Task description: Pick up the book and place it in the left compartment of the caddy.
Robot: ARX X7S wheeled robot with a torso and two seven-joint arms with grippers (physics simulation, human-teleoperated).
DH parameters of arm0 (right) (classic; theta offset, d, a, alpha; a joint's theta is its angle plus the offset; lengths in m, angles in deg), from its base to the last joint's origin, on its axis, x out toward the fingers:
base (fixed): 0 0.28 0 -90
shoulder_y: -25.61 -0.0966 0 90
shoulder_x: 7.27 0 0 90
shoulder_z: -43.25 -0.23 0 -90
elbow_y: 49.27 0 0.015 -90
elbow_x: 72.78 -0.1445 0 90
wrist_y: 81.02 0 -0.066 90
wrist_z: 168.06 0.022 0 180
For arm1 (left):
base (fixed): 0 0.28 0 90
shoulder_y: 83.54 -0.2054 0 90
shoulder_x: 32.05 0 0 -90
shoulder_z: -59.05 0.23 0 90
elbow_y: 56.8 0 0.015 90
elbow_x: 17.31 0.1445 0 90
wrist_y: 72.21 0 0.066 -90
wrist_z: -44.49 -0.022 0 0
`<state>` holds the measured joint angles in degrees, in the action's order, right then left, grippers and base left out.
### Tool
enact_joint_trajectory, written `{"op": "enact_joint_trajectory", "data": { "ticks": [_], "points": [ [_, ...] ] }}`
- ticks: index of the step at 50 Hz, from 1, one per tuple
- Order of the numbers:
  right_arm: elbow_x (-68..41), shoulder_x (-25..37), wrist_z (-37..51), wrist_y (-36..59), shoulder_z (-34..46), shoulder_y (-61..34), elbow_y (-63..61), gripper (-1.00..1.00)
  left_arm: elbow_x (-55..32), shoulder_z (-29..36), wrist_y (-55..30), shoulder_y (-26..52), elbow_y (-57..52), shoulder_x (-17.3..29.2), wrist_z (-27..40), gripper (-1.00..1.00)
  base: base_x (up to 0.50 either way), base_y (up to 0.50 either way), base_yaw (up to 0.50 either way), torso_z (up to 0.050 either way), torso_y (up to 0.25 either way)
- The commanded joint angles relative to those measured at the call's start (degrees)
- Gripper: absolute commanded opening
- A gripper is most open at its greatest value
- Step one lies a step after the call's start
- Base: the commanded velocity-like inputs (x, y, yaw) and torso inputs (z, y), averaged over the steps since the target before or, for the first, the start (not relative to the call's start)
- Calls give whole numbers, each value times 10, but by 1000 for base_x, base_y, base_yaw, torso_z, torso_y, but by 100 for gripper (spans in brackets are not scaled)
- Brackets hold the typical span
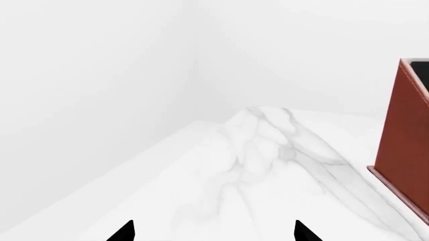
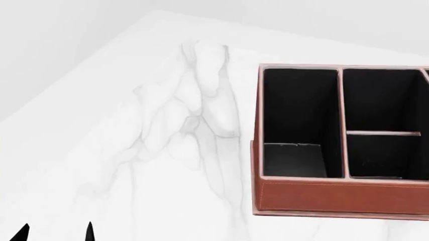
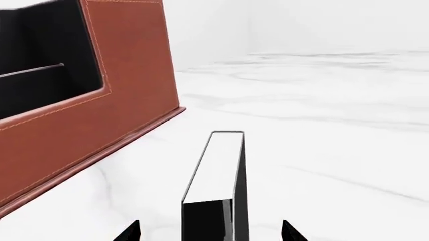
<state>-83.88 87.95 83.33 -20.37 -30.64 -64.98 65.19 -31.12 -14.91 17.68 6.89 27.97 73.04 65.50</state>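
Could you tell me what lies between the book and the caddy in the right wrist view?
Nothing: in the right wrist view only bare marble tabletop separates the book from the caddy.

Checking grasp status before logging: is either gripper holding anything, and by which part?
Nothing held. The book stands between the right gripper's open fingers, ungrasped; left gripper empty.

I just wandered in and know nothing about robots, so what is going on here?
A two-armed robot is working at a white marble table. Its right gripper is open around a small thin black book with white page edges, standing on edge beside a large reddish-brown leather-look caddy. The caddy's long left compartment awaits the book. The left gripper hangs open, holding nothing.
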Motion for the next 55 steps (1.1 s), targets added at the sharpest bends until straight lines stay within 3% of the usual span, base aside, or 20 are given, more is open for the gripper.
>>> {"op": "enact_joint_trajectory", "data": {
  "ticks": [1,5,6,18,28,41,44,55],
  "points": [
    [25,4,36,27,2,2,-11,100,-1,3,2,-1,0,2,2,100,0,0,0,0,0],
    [29,5,42,34,2,1,-12,100,-2,3,2,0,1,3,2,100,0,0,0,0,0],
    [31,5,44,37,3,0,-11,-100,-2,4,2,-1,1,3,2,100,0,0,0,0,0],
    [42,6,56,59,9,-7,-6,-100,-4,6,0,0,-2,5,5,100,0,0,0,0,0],
    [152,38,112,139,19,36,-181,-100,-9,6,-4,2,-5,7,7,100,0,0,0,0,1],
    [120,114,41,167,5,65,-360,-100,-9,9,-3,5,0,7,9,100,0,0,0,0,1],
    [112,131,9,244,12,47,-400,-100,-9,9,-3,6,0,8,10,100,0,0,0,0,3],
    [42,186,-79,346,8,18,-505,-100,-10,12,-1,4,0,10,11,100,0,0,0,0,0]
  ]
}}
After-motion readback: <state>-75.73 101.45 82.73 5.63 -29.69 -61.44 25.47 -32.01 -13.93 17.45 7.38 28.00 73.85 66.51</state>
